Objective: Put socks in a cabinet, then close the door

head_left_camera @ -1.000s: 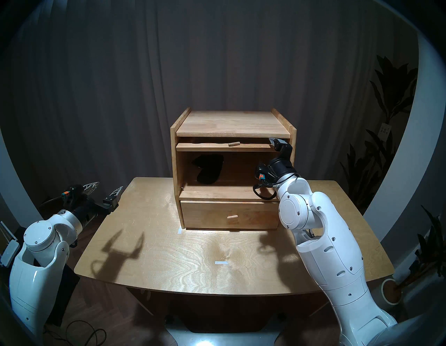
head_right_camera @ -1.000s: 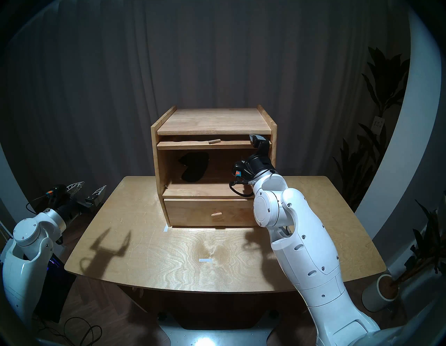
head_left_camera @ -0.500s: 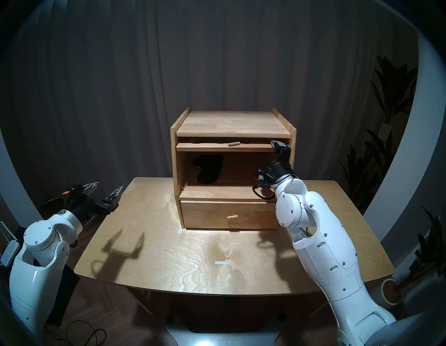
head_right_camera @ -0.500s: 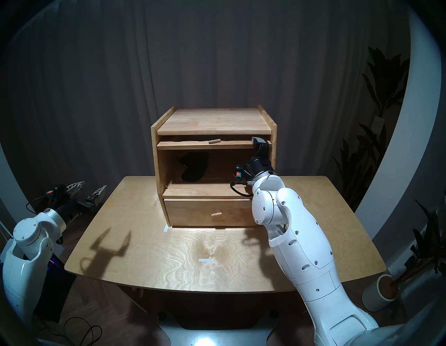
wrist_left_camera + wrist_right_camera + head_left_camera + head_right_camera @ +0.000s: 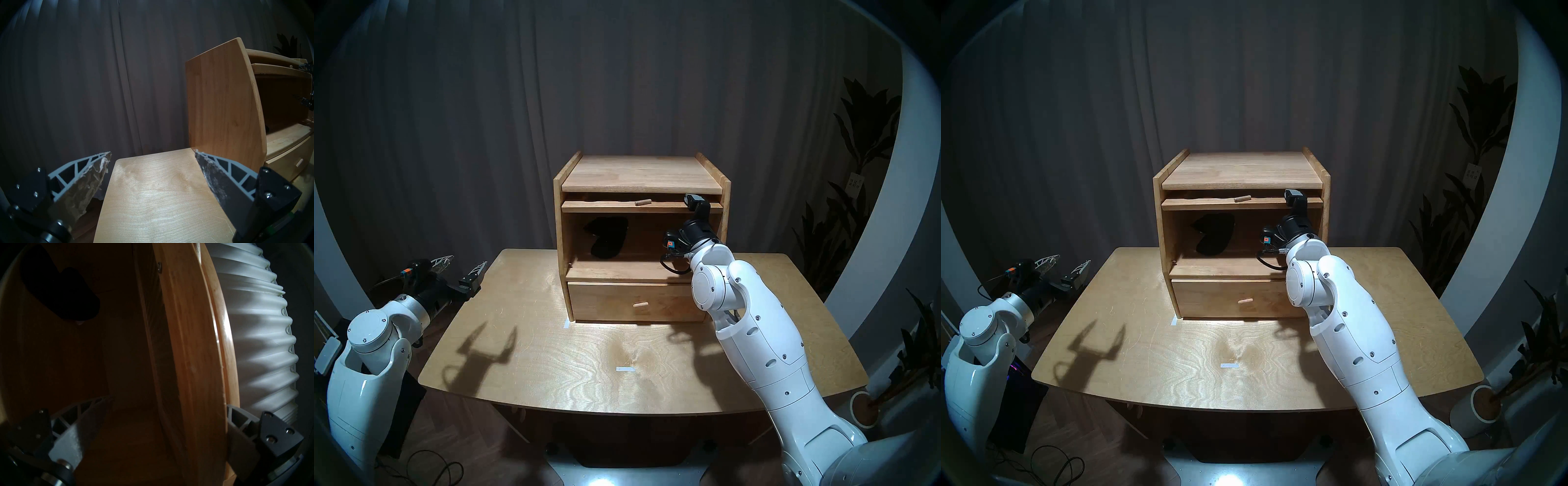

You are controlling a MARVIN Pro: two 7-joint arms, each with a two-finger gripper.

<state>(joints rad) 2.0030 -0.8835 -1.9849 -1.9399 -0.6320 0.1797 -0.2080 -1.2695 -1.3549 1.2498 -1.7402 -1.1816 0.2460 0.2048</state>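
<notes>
The wooden cabinet [image 5: 641, 173] stands at the back of the table. The black socks [image 5: 607, 237] lie inside its middle compartment, left of centre; they also show in the right wrist view [image 5: 59, 290]. The door [image 5: 629, 206] is swung up level under the cabinet's top, its peg knob [image 5: 642, 202] lying along its upper face. My right gripper [image 5: 695, 200] is open at the door's right end and straddles its edge. In the right wrist view one finger [image 5: 95, 405] is inside the compartment, and the other [image 5: 237, 414] is above the door. My left gripper [image 5: 465, 260] is open and empty by the table's left edge.
The lower drawer [image 5: 636, 302] with its peg knob is shut. Two white tape marks [image 5: 625, 369] lie on the table [image 5: 551, 356]. A potted plant [image 5: 863, 407] stands on the floor to the right. A dark curtain hangs behind.
My right arm and gripper have shifted a little to the left along the raised door's front edge. The door, the socks and the left arm have not moved.
</notes>
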